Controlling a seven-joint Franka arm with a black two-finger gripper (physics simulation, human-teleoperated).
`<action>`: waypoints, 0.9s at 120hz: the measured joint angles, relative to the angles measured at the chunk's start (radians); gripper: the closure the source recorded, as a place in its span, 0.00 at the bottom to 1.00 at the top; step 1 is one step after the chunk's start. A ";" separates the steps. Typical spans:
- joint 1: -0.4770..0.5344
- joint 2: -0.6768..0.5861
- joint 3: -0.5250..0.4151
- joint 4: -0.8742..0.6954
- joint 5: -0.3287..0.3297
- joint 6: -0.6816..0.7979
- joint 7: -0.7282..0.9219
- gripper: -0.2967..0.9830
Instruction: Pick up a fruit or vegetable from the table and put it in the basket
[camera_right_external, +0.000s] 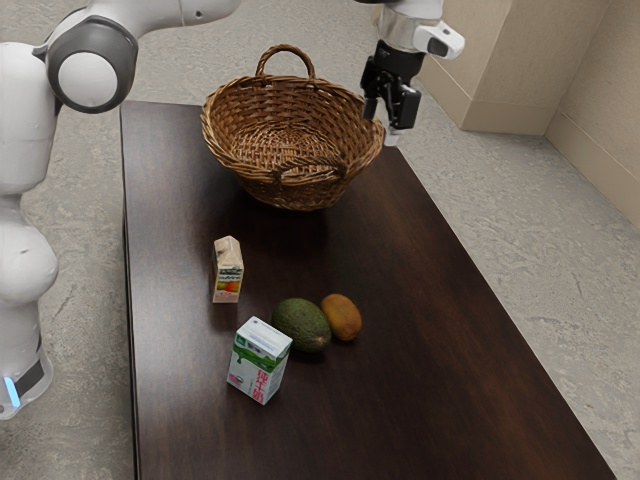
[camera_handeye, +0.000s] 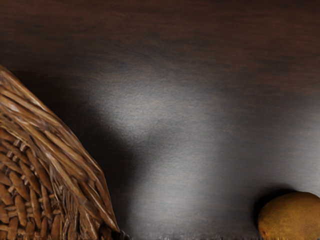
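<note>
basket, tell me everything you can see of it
The round brown wicker basket stands upright on the dark wooden table, open at the top. Its coarsely woven walls flare out to a thick rim, with an arched woven handle on each of two opposite sides. Its base rests on the tabletop.

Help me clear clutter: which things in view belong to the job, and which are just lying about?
For the job:
- wicker basket, the destination
- avocado or brown fruit; either fits

Just lying about:
- small beige carton
- white-and-green carton
</note>
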 joint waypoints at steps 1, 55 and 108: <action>0.000 0.000 0.000 0.000 0.000 -0.001 -0.001 0.23; -0.516 -0.040 0.622 0.018 -0.115 -0.009 0.004 0.23; -0.527 -0.070 0.292 0.067 -0.164 0.135 0.580 0.23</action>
